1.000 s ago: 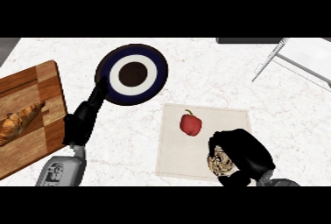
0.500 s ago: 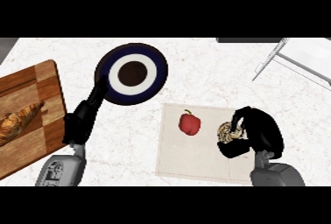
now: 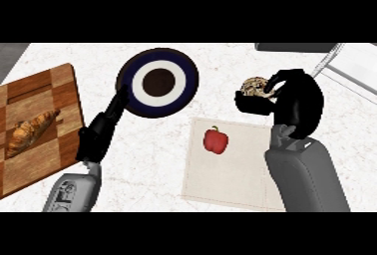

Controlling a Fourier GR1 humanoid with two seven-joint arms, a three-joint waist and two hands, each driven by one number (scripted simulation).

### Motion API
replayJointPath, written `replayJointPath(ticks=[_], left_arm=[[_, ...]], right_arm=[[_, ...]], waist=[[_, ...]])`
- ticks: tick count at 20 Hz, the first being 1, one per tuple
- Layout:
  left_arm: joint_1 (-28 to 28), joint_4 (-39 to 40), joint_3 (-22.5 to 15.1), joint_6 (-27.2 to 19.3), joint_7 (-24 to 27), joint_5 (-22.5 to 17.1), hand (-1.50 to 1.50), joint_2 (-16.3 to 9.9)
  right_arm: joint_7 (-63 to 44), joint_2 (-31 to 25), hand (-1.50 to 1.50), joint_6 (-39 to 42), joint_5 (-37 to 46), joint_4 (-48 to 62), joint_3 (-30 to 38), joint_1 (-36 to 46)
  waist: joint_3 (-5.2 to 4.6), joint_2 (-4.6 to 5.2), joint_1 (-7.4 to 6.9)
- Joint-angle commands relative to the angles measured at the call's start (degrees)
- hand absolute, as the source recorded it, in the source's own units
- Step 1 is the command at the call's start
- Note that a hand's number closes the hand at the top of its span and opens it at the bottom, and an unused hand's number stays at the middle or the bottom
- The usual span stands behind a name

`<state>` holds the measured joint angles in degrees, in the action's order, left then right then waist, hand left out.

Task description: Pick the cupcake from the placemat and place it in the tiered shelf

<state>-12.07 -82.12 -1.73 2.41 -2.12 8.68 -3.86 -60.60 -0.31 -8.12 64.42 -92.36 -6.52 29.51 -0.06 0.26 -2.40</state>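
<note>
**Fingers curled round cupcake, now clear of the placemat**

Fingers (image 3: pixel 259 102) of the right hand (image 3: pixel 294 99) wrapped round the cupcake (image 3: pixel 255 86), holding it right of centre in the upper part of the frame, above the placemat's (image 3: pixel 232 174) far edge. Lifted and carried up-frame over the last second: a moment ago low over the mat's right side, now past its top border and nearer the thin grey bars of the tiered shelf (image 3: pixel 335 62) at the upper right. Pick judged done; carry under way; placing not yet begun, with the hand already at the shelf's near edge in view.

Left hand (image 3: pixel 110 119) resting at left of centre, fingers straight and relaxed, holding nothing, its tips just beside the rim of the plate (image 3: pixel 188 74).

Materials and shapes:
- Cupcake: small, rounded, lumpy pale-brown top, mottled; lower part hidden by black fingers.
- Placemat: flat pale square, cloth-like, matte, slightly skewed in the lower middle.
- Red pepper (image 3: pixel 215 140): glossy, blocky, lying on the mat's upper left part, well apart from the hand.
- Plate: round, dark navy rim, white ring, dark brown centre, smooth glaze.
- Cutting board (image 3: pixel 52 89): chequered wood, warm brown, far left, bearing a golden, ridged croissant (image 3: pixel 29 132).
- Counter (image 3: pixel 147 164): white stone with faint veining.
- Shelf: slender metal-looking rods, only partly in frame; tiers not made out
</note>
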Motion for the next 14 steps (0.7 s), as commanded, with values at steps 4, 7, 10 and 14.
replayJointPath(ticks=[4, 7, 10, 14], left_arm=[[-0.5, 0.1, 0.5, -0.2, -1.0, 0.0, 0.0, -0.1], [2.1, -1.2, 1.3, 0.3, -0.8, -0.8, 0.0, -0.9], [1.6, -2.2, 0.9, -0.3, -2.2, -0.4, 0.0, -0.5], [3.0, -0.5, 1.8, 1.2, 1.9, -1.2, 0.0, -1.8]], right_arm=[[-16.7, 0.3, 1.5, -5.0, 11.4, 7.0, 1.2, 17.4], [-16.8, 0.3, 1.5, 2.0, 16.8, 6.0, 4.3, 19.0], [-19.4, 0.3, 1.5, 7.8, 21.2, 4.5, 4.1, 24.7], [-17.7, -0.7, 1.5, 6.5, 27.3, 8.1, 8.4, 28.6]], waist=[[-0.05, -0.2, 0.39], [-0.04, -0.51, 1.62], [-0.04, -0.73, 1.96], [-0.04, -0.33, 1.64]])
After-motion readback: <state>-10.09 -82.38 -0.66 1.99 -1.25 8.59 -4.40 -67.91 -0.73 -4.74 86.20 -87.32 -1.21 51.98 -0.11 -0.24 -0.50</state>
